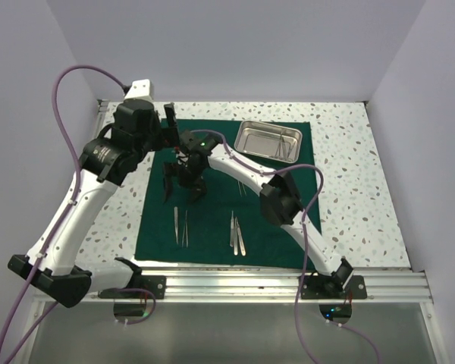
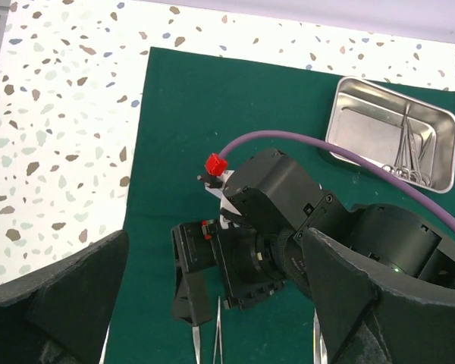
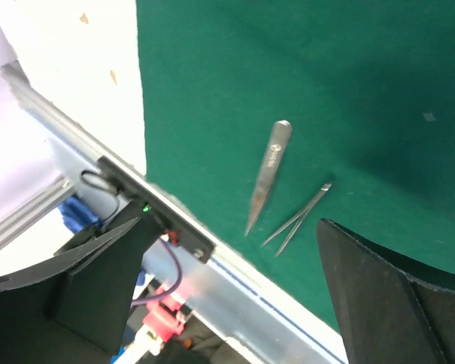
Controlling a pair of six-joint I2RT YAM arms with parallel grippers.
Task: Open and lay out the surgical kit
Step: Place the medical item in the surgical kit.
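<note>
The dark green cloth (image 1: 212, 199) lies spread flat on the table. The steel tray (image 1: 268, 141) stands on its far right corner with ring-handled forceps (image 2: 407, 155) inside. Two tweezers (image 1: 180, 226) lie on the cloth front left, and three slim instruments lie front centre. My right gripper (image 1: 183, 186) is open and empty, hovering just beyond the left tweezers; its wrist view shows them, one broad (image 3: 269, 174) and one slim (image 3: 297, 218). My left gripper (image 1: 176, 130) is open and empty above the cloth's far left part, over the right gripper (image 2: 212, 262).
The speckled white tabletop (image 1: 341, 205) surrounds the cloth. An aluminium rail (image 1: 273, 282) runs along the near edge, also in the right wrist view (image 3: 235, 280). White walls enclose the back and sides. The right arm's purple cable (image 2: 303, 140) arcs over the cloth.
</note>
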